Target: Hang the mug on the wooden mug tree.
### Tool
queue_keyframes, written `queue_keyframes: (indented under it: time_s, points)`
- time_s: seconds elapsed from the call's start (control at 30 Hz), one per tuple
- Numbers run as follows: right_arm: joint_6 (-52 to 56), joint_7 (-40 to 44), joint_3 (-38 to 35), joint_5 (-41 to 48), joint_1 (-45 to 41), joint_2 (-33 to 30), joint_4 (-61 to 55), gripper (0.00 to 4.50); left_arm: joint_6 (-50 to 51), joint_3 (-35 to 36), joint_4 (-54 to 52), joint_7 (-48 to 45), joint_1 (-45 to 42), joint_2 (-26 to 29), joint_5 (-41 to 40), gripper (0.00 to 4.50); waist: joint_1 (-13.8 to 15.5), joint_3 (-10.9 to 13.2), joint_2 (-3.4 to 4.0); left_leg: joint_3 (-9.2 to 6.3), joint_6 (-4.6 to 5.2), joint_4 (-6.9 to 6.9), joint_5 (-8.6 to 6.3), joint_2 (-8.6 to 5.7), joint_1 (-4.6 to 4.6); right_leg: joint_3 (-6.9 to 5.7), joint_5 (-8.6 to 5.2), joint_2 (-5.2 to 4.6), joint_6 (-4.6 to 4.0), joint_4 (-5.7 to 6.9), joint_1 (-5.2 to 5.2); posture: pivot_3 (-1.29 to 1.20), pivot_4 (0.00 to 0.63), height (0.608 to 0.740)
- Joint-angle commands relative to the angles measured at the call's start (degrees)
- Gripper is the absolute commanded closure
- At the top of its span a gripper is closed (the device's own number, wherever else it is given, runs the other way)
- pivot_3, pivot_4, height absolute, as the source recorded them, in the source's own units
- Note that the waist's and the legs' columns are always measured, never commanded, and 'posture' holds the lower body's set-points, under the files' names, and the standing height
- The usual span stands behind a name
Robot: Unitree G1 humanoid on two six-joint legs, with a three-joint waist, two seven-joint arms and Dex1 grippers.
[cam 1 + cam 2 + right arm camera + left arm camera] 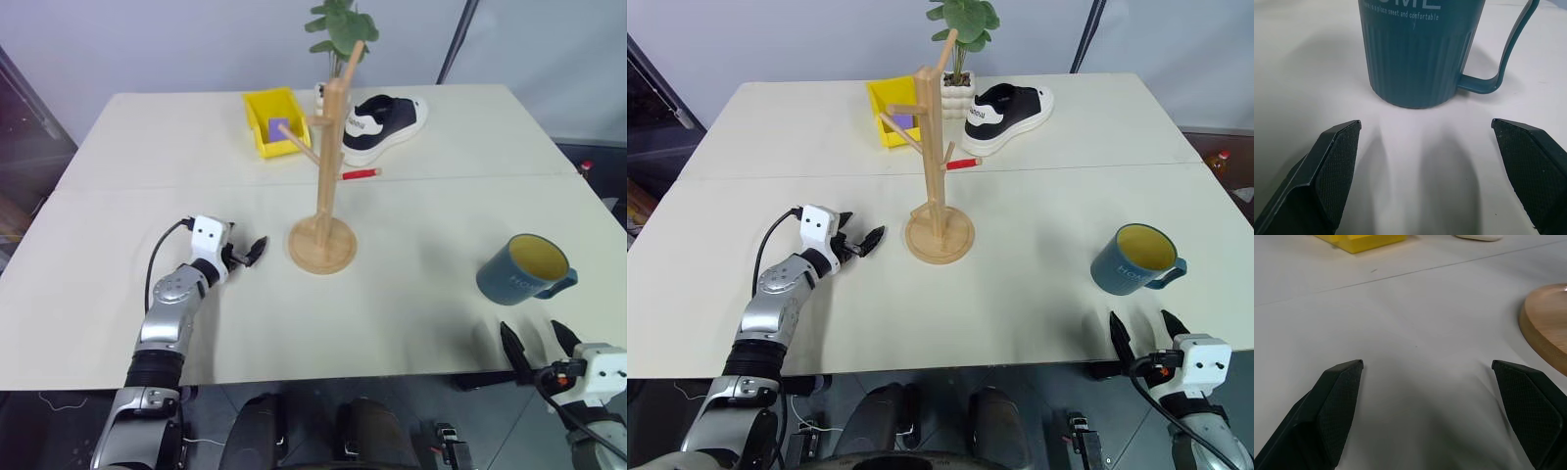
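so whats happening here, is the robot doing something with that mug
Nothing is held yet. The mug stands upright on the white table, handle toward the robot's right. The right gripper sits just short of it, fingers open and aimed at it. The left gripper is open too, beside the round base of the wooden mug tree, whose pegs are bare.

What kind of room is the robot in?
Probably a robot test room, not a real kitchen. A plain white table holds a mixed set of things: a mug tree, a mug, a shoe and a yellow bin, like props laid out for practice.
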Motion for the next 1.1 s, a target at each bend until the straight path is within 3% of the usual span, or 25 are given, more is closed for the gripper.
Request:
queue_keyframes:
  time_s: [0.03,0.33,0.63,0.83,1.1]
  points:
    - [-0.42,-0.57,-1.15,0.69,1.0,0.46,-2.73,0.07,0.34,-0.53,-2.33,-0.74,0.67,0.42,-0.1,0.0,0.0,0.0,0.01,0.0,0.0,0.0,0.0,0.0,0.0,0.0,0.0,0.0,0.0,0.0,0.0,0.0,0.15,0.74]
    - [3.68,-4.47,-1.29,-0.19,1.2,0.23,-7.77,0.07,1.55,-0.41,-3.51,-2.48,1.31,1.48,-0.96,0.0,-0.01,-0.02,0.03,0.0,0.0,-0.01,0.0,0.0,-0.01,0.0,0.0,0.0,0.0,0.0,-0.02,0.0,0.15,0.74]
    - [9.67,-7.98,-4.14,2.07,-0.41,-1.04,-9.04,0.07,4.11,-4.26,-18.51,-20.89,10.03,7.92,-8.97,0.0,-0.22,-0.05,0.12,0.0,-0.02,-0.05,-0.01,0.01,-0.06,0.04,-0.12,-0.02,-0.22,0.0,-0.12,0.0,0.15,0.74]
    - [9.73,-9.4,-7.98,3.32,-4.43,-1.75,-4.96,0.07,9.46,-9.64,-30.62,-32.73,11.9,13.66,-15.64,0.0,-0.23,-0.05,0.26,0.0,-0.06,-0.07,-0.03,0.0,-0.07,0.06,-0.27,-0.06,-0.5,-0.03,-0.12,0.0,0.15,0.74]
    - [7.25,-7.94,-9.63,1.93,-8.48,-3.97,3.39,0.07,11.45,-13.19,-35.5,-33.69,9.65,13.9,-16.24,0.0,-0.2,-0.05,0.34,0.04,0.01,-0.07,0.01,-0.03,-0.07,0.04,-0.25,-0.04,-0.46,-0.02,-0.1,0.0,0.15,0.74]
